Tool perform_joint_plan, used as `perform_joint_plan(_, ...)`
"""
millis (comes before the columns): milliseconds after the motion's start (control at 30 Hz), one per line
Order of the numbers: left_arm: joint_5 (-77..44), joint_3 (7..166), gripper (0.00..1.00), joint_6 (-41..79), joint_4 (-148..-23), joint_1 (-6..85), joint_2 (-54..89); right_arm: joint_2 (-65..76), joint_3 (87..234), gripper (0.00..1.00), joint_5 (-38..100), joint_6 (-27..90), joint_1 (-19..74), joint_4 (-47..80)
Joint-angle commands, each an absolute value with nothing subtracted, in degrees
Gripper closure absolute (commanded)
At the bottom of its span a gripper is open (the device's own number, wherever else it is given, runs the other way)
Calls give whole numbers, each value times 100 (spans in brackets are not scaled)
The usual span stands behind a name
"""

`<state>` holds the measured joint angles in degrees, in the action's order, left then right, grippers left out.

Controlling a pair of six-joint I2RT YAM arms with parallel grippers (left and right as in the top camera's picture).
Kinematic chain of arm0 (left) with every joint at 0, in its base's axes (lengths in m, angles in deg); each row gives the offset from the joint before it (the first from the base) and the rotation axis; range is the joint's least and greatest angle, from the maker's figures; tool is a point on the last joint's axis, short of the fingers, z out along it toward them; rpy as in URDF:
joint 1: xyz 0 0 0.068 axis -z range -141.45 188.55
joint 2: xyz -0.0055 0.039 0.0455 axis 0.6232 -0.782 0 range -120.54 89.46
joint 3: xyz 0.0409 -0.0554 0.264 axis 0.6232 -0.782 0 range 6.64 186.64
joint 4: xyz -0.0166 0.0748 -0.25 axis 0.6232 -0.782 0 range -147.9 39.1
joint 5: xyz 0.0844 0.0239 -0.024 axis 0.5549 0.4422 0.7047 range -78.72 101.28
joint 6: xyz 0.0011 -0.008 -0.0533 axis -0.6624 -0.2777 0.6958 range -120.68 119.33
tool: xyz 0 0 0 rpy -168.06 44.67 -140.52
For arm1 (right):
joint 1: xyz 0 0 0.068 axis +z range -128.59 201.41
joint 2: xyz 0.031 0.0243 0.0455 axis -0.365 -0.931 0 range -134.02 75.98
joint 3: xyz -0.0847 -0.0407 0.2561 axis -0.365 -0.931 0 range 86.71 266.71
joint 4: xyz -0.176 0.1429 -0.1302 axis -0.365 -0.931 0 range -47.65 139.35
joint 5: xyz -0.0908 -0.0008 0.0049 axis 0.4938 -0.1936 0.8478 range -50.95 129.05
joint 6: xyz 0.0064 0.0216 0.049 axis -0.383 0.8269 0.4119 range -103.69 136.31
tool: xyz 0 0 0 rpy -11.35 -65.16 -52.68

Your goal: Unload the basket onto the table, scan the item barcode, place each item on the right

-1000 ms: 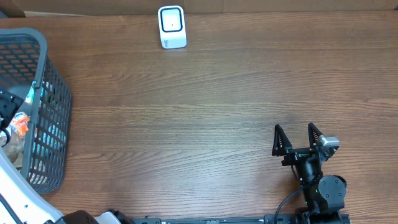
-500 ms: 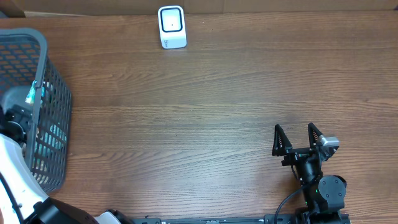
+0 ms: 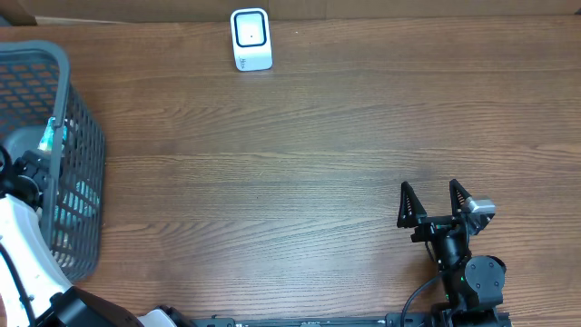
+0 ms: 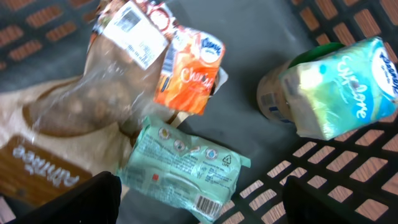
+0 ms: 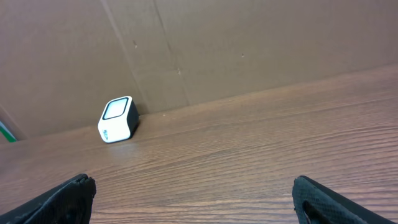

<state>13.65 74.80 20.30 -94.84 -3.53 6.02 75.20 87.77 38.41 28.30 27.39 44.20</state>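
Reaching into the grey basket [image 3: 64,73] at 9 o'clock on the table [image 3: 300,163], the left gripper [image 4: 202,186] hangs over a heap of groceries with its jaws spread wide and nothing between them. The right gripper [image 3: 430,191] rests at 5 o'clock, jaws also spread and empty. The white scanner [image 3: 251,39] stands upright near 12 o'clock at the far edge, well apart from both arms.

In the left wrist view the green packet [image 4: 186,165] lies directly under the fingers, which makes it the likely pick. Its barcode [image 4: 208,204] is printed at the packet's 5 o'clock corner and faces up. An orange packet [image 4: 189,74] lies at 12 o'clock of it, a brown bag [image 4: 68,118] is tucked against it at 9 o'clock, and a tissue pack [image 4: 339,87] sits apart at 2 o'clock.

To do this well, I would come straight down and close across the packet's short sides near its middle. That keeps the fingers off the barcode corner and clear of the bag's loose film. The wrapper looks soft and slippery, so a firm pinch and a slow lift should shed its neighbours. The striped corner can then be turned toward the scanner window.
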Motion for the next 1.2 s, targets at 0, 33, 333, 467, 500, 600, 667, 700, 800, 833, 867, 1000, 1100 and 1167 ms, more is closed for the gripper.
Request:
perform_joint_plan(0,1459,7423,12,1861,-9493,-84,628,7581,8716,0,3849,2823,2717,4453)
perform_joint_plan(33,1488,7423,12,1861,-9491,-80,628,7581,8716,0,3849,2823,2717,4453)
perform_joint_plan(333,1486,7423,13,1892,-9476,-76,628,7581,8716,0,3849,2823,2717,4453)
perform_joint_plan(467,1486,7423,13,1909,-9432,-76,628,7581,8716,0,3849,2823,2717,4453)
perform_joint_plan(500,1488,7423,13,1929,-9430,-76,628,7581,8716,0,3849,2823,2717,4453)
perform_joint_plan(600,1488,7423,12,1953,-9430,-76,628,7581,8716,0,3849,2823,2717,4453)
perform_joint_plan(667,1488,7423,13,1951,-9430,-76,628,7581,8716,0,3849,2823,2717,4453)
perform_joint_plan(700,1488,7423,12,1951,-9432,-76,628,7581,8716,0,3849,2823,2717,4453)
perform_joint_plan(800,1490,7423,13,1951,-9434,-76,628,7581,8716,0,3849,2823,2717,4455)
perform_joint_plan(833,1490,7423,12,1951,-9434,-78,628,7581,8716,0,3849,2823,2717,4453)
perform_joint_plan(867,1490,7423,13,1951,-9434,-76,628,7581,8716,0,3849,2823,2717,4453)
perform_joint_plan(1000,1490,7423,12,1951,-9434,-76,628,7581,8716,0,3849,2823,2717,4453)
perform_joint_plan(1100,1492,7423,11,1951,-9434,-78,626,7581,8716,0,3849,2823,2717,4453)
perform_joint_plan(1167,1494,7423,11,1949,-9434,-78,619,7581,8716,0,3849,2823,2717,4453)
